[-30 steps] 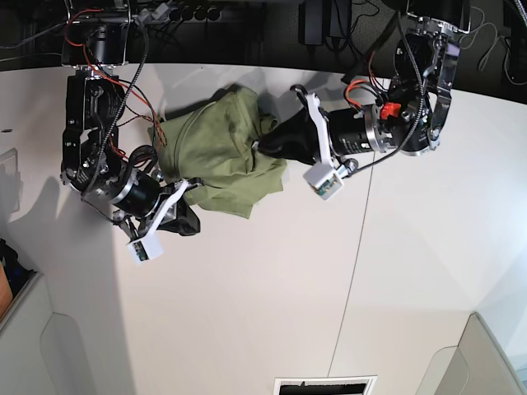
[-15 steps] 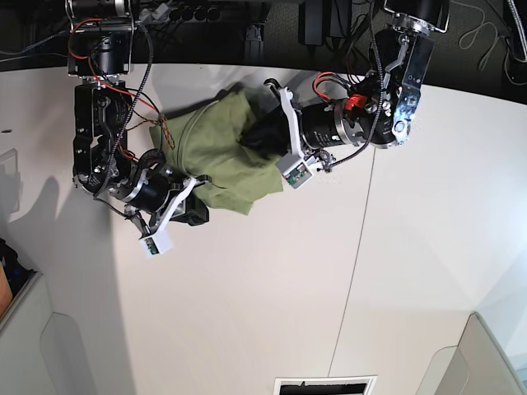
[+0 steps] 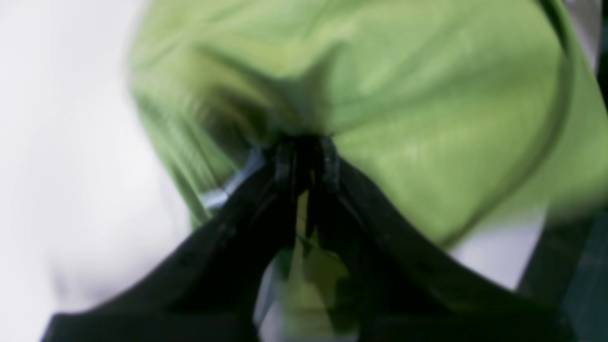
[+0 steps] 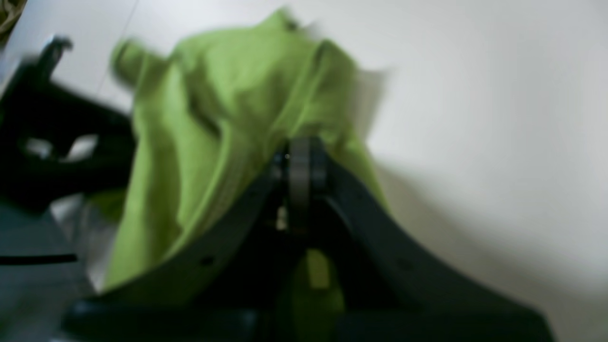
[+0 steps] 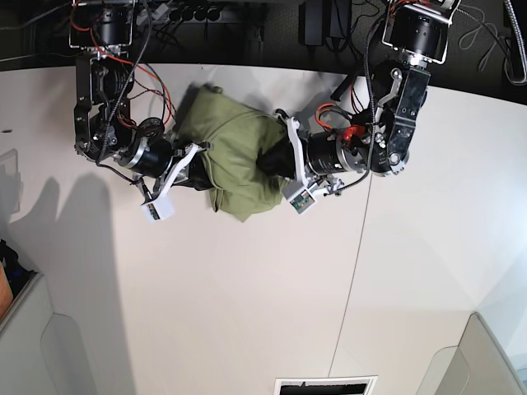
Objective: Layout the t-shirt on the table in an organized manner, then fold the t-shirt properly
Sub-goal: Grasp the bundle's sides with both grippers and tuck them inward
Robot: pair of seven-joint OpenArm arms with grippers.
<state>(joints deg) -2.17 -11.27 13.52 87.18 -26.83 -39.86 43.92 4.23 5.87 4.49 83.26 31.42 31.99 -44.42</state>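
Note:
The olive-green t-shirt (image 5: 235, 156) is bunched in a wrinkled heap on the white table (image 5: 247, 288), near its far edge. My left gripper (image 5: 268, 162) is on the shirt's right side in the base view, shut on a pinch of cloth (image 3: 304, 123). My right gripper (image 5: 206, 174) is on the shirt's left side, shut on a fold of the cloth (image 4: 266, 95). Both wrist views are blurred. The white tag is hidden.
A thin dark seam (image 5: 352, 271) runs down the table right of the shirt. Cables and dark gear (image 5: 247, 25) lie behind the table's far edge. Pale bins stand at the lower left (image 5: 33, 346) and lower right (image 5: 486, 362) corners.
The right gripper has moved toward the far edge and the left one has come down, carrying the shirt. The heap is more compact than a second ago.

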